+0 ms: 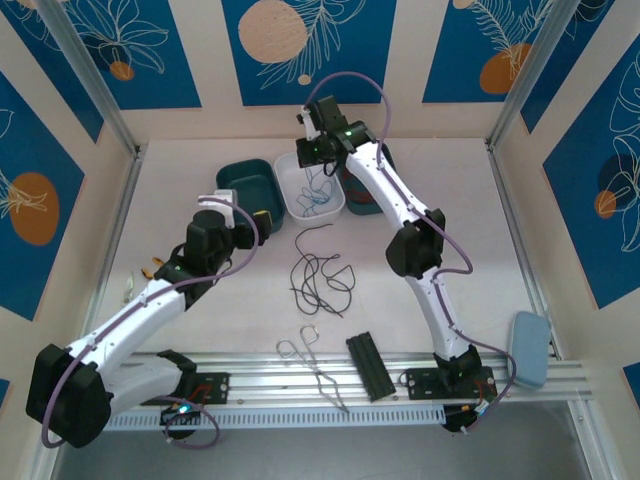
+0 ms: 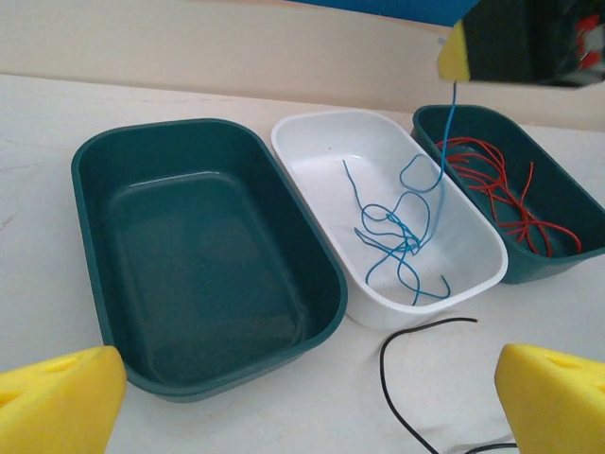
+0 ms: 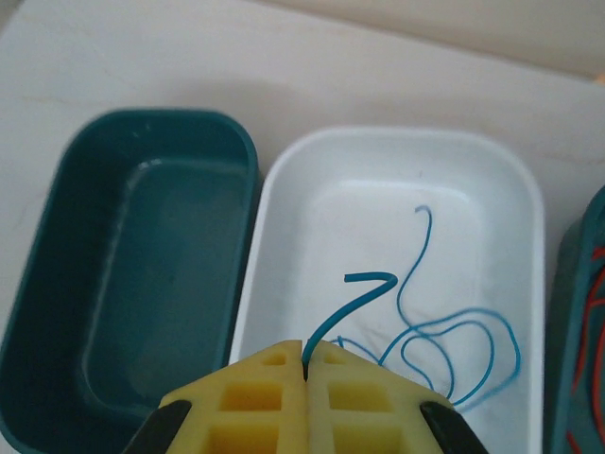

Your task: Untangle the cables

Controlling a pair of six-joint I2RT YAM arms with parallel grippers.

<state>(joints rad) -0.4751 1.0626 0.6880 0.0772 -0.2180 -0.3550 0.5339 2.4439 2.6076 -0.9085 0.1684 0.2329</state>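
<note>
Right pincer (image 3: 305, 352), closed on the blue cable (image 3: 371, 278), hangs directly above the white tray (image 3: 397, 135); the cable dangles straight down into it. Left pincer (image 2: 307, 383) gapes open.

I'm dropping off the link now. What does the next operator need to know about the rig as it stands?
Left gripper: open, empty, facing the three trays.
Right gripper: shut on one end of the blue cable, above the white tray. The rest of the cable lies in that tray.
Red cables: in the right teal tray.
Black cables: loose on the table, in front of the trays.
Left teal tray: empty.
Done: red sorted, blue nearly in.
Left: release the blue cable, then move the black cables, probably to the empty tray.
</note>
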